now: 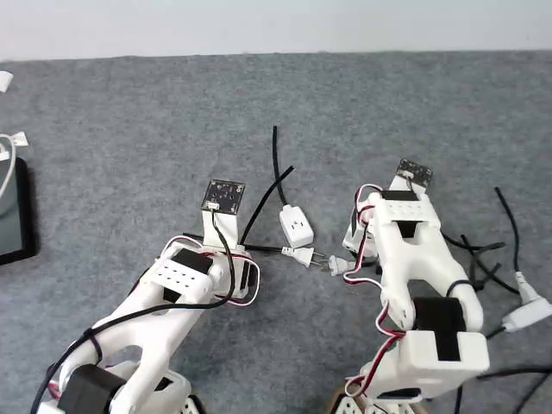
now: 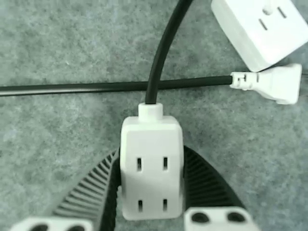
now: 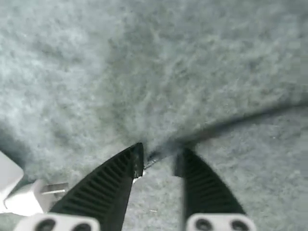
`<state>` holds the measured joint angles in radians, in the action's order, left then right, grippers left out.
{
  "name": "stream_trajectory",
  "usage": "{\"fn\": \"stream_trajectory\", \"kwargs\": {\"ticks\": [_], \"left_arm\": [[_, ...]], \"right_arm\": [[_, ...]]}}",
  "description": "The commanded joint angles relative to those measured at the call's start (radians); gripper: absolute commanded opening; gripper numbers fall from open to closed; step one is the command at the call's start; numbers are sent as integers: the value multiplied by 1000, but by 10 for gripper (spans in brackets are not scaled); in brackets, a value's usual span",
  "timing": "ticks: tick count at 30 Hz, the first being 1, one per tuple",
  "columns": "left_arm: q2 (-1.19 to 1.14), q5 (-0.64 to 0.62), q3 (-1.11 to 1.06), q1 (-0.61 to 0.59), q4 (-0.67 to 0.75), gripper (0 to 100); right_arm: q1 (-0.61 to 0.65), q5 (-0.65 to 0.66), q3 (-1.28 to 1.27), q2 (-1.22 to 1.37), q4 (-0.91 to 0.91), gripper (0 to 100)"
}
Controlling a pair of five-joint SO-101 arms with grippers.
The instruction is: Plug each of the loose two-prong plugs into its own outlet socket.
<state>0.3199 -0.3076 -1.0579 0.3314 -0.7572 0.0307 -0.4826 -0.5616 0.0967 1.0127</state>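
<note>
A dark tablet (image 1: 19, 216) is lying at the grey carpet's (image 1: 129, 112) left edge, a white cable (image 1: 12, 168) crossing it.

Outlet block (image 2: 151, 168), seemingly snug in the tool (image 2: 151, 158)

Three outlet sockets (image 2: 151, 163), two arms (image 1: 172, 293), at least two plugs (image 1: 300, 255).

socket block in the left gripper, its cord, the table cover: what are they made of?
Socket block: probably moulded plastic, white, smooth with a slight sheen and rounded edges.
Cord: black, smooth matte jacket, likely rubber or PVC; it curves freely.
Table cover: grey felt or short-pile carpet, going by the fuzzy, mottled fibres.
</note>
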Motion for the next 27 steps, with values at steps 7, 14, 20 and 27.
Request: {"fn": "stream_trajectory", "kwargs": {"ticks": [7,14,20,27], "left_arm": [[34,12,16,-9,20,16],[34,12,16,-9,20,16],[34,12,16,-9,20,16],[34,12,16,-9,20,16]], "right_arm": [[-1,-5,57,-5,-5,7],[2,298,181,-5,-30,7],[-28,640,244,21,-30,9],[-74,783,265,76,15,188]]}}
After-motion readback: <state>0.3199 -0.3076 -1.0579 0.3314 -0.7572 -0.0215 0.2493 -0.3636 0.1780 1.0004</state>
